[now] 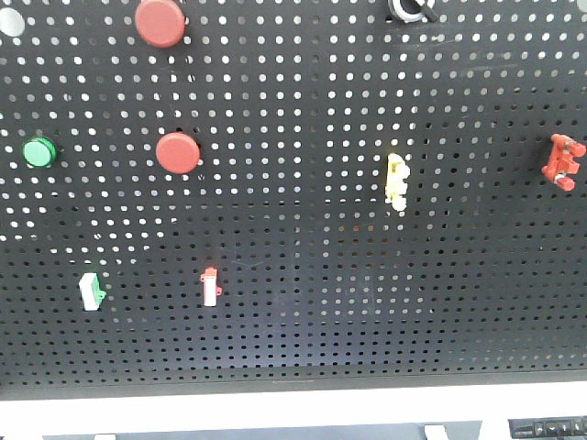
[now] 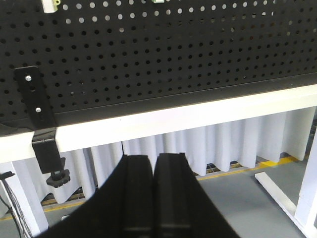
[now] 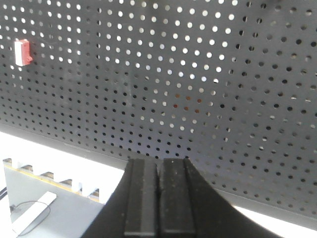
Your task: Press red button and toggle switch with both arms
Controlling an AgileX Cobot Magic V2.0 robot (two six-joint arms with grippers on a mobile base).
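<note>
**Ana:** Left wrist view first, closest in: the left gripper (image 2: pixel 154 163) has its fingers pressed together, nothing between them, hanging low in front of the white worktop (image 2: pixel 198 116) edge, with the black pegboard (image 2: pixel 173 49) standing above it.

**Ben:** Same story on the right wrist view. The right gripper (image 3: pixel 159 168) has its fingers flat against each other, empty, aimed at bare pegboard. Only the small white red-tipped switch (image 3: pixel 21 52) shows there, far off to the upper left.

**Ana:** And that's the trap, I'd say. Further out, the front view has two round red buttons, an upper red button (image 1: pixel 160 21) and a lower red button (image 1: pixel 178 152), plus a green button (image 1: pixel 38 151) just to the left.

**Ben:** Pick the wrong disc, or slide off a rim, and the press won't count.

**Ana:** The toggle switch (image 1: pixel 565 161) sits at the far right edge of the board, well apart from the buttons. The pale yellow switch (image 1: pixel 396 181) lies between them, an easy decoy.

**Ben:** Neither arm is lined up yet, so a blunt closed tip could just jam a hole
</note>
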